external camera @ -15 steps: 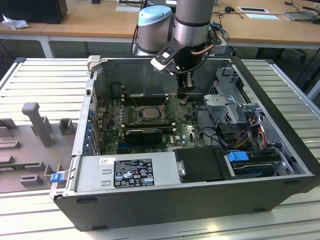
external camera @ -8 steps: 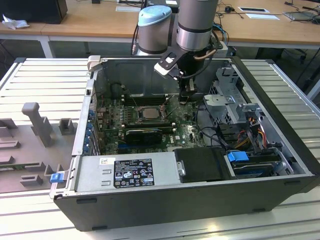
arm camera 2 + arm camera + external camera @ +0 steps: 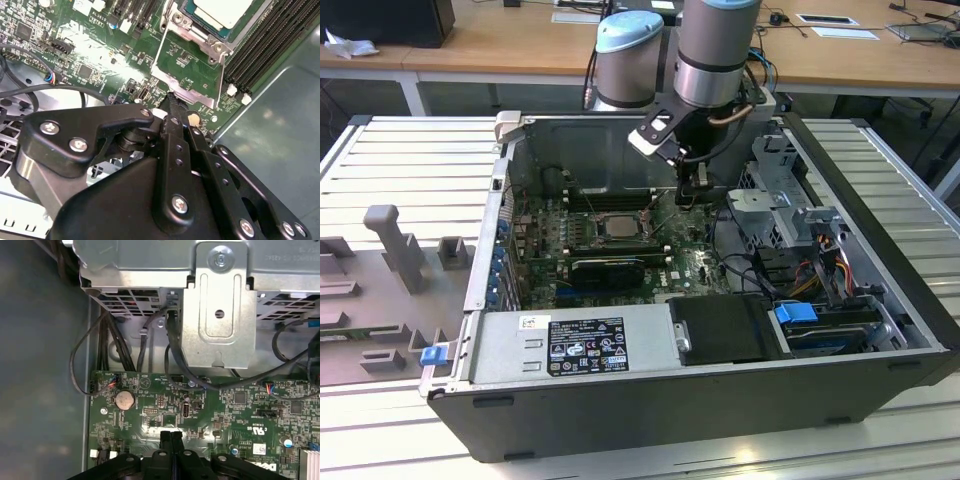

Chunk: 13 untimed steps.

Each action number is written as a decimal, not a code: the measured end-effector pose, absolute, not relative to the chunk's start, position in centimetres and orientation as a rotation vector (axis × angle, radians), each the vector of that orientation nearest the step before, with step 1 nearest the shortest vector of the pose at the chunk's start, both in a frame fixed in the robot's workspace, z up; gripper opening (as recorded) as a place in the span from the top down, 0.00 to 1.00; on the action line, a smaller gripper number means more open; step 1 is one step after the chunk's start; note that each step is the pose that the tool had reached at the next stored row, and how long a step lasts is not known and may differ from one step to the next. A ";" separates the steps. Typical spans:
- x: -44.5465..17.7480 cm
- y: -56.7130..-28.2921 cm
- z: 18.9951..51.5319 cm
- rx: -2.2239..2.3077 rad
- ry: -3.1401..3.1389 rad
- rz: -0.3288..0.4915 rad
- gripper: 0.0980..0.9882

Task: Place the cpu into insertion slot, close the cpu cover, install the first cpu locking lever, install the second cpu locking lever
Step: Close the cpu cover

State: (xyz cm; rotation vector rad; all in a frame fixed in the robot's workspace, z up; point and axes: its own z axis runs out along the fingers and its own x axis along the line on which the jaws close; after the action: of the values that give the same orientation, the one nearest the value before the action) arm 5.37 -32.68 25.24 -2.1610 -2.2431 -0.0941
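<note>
Arm hangs near-vertical, wrist aimed straight down. Black gripper low at its end. In both wrist views, fingers pressed flat together, nothing between them.

Black fingers pressed together above the green circuit board; coin battery nearby; metal bracket beyond.

Open computer case on slatted table; labelled power supply inside; coin battery on motherboard.
</note>
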 end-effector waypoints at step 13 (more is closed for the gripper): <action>4.5 -32.7 25.2 -2.161 -2.243 -0.094 0.99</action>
State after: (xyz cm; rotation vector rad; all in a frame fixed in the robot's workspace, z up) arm 4.50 -32.71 25.24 -2.1607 -2.2435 -0.0940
